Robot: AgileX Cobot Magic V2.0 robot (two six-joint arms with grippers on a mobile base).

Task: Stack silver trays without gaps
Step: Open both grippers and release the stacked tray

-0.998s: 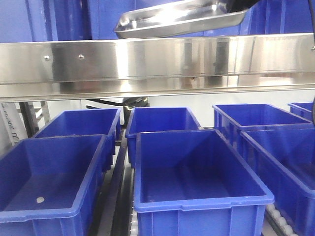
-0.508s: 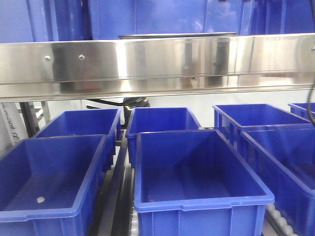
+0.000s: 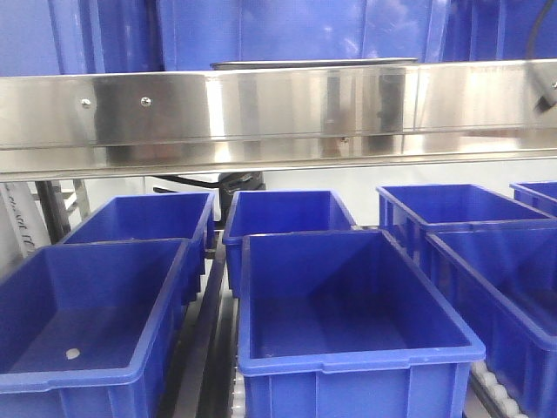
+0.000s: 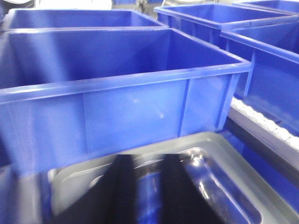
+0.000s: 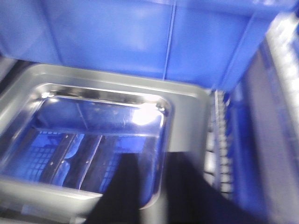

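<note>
1. Front view: 7 blue bins (image 3: 357, 383) sit in rows below a long steel rail (image 3: 278, 113) with screws. They're deep, plain plastic, and mostly show bare blue floors.
2. The only thing I can spot inside any of them is a little white speck (image 3: 72, 353) on the floor of the front-left bin (image 3: 61, 396).
3. White rollers (image 3: 505, 394) peek out between the bins on the right.
4. The silver tray (image 3: 313, 63) is up behind the rail. From the front it's just a thin, dark, level edge poking over the top of the rail, with blue bin walls behind it. Can't tell if it's 1 tray or several nested.
5. In the wrist views it's shiny steel: shallow, with rounded corners and a flat rim, and the floor mirrors lots of blue. Nothing lies in it but reflections.
6. The left gripper (image 4: 148, 161) hangs over the tray right in front of a bin wall. Its 2 dark fingers are spread, with tray floor showing in the gap.
7. The right gripper (image 5: 154, 163) is blurry, but its fingers are also apart and not pinching anything I can see. The tray's corner shows between them.
</note>
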